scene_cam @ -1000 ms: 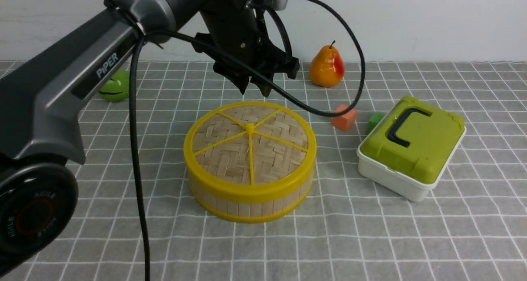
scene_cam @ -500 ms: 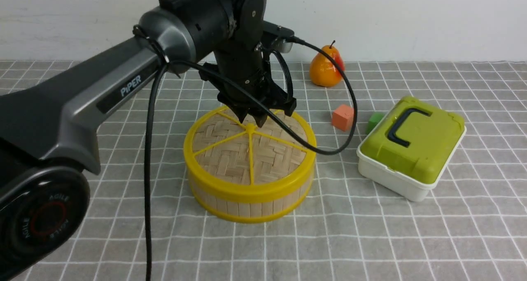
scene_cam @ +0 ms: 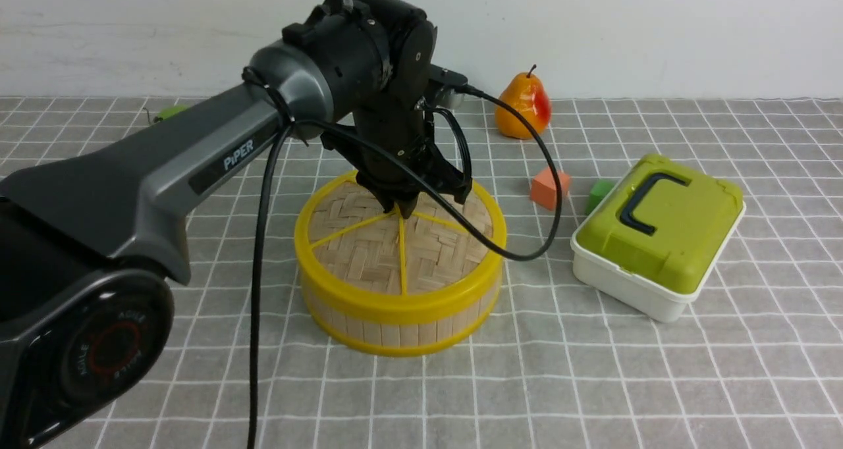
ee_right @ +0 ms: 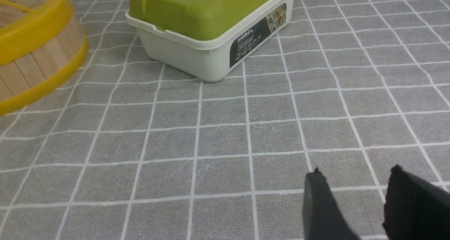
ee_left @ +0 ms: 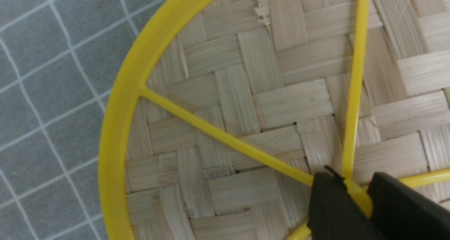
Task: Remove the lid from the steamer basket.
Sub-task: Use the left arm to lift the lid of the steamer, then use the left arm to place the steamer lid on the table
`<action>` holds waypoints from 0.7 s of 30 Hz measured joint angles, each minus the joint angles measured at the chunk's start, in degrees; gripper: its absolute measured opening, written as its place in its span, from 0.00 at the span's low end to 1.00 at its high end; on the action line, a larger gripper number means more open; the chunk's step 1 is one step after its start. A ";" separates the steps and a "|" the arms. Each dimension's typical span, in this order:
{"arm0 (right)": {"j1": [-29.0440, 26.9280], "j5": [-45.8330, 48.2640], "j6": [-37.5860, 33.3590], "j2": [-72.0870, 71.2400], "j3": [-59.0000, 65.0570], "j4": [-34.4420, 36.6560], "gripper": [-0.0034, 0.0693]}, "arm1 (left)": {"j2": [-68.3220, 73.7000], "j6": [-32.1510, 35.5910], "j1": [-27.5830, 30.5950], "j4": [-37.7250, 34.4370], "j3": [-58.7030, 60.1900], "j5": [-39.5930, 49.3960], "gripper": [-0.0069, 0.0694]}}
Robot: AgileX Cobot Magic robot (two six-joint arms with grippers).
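Since a second ago the left gripper (scene_cam: 402, 211) has dropped onto the round woven-bamboo, yellow-rimmed lid (scene_cam: 369, 251), its fingers (ee_left: 330, 208) pinching the central knob (ee_left: 359, 197). The lid sits flush on the bamboo-slat steamer basket (scene_cam: 395, 327), with bare grey cloth (scene_cam: 593, 370) all round. Well apart, the right gripper (ee_right: 357, 169) gapes.

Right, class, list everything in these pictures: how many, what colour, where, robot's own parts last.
lid: one, pale woven with yellow rim and spokes, on the steamer basket
steamer basket: one, pale slats with yellow rims, mid-cloth
box: one, white with green top, right of the basket
pear: one, orange-red, far side near the wall
blocks: two, orange block and green block, between pear and box
green thing: one, far left, mostly hidden by the arm
cloth: one, grey with white grid, under everything
left arm: one, black and grey, over the basket
cable: one, black, hanging from that arm
left tool: one, black, closed on the lid's knob
right tool: one, black, open, low over the cloth
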 joint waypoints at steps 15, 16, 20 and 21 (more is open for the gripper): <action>0.00 0.00 0.00 0.00 0.00 0.00 0.38 | -22.99 0.27 4.02 5.79 -10.70 4.41 0.24; 0.00 0.00 0.00 0.00 0.00 0.00 0.38 | -23.73 0.22 5.11 5.87 -10.70 4.41 0.24; 0.00 0.00 0.00 0.00 0.00 0.00 0.38 | -28.76 -2.13 15.94 6.52 -6.89 4.46 0.24; 0.00 0.00 0.00 0.00 0.00 0.00 0.38 | -29.00 -2.54 18.22 6.52 -5.29 4.46 0.24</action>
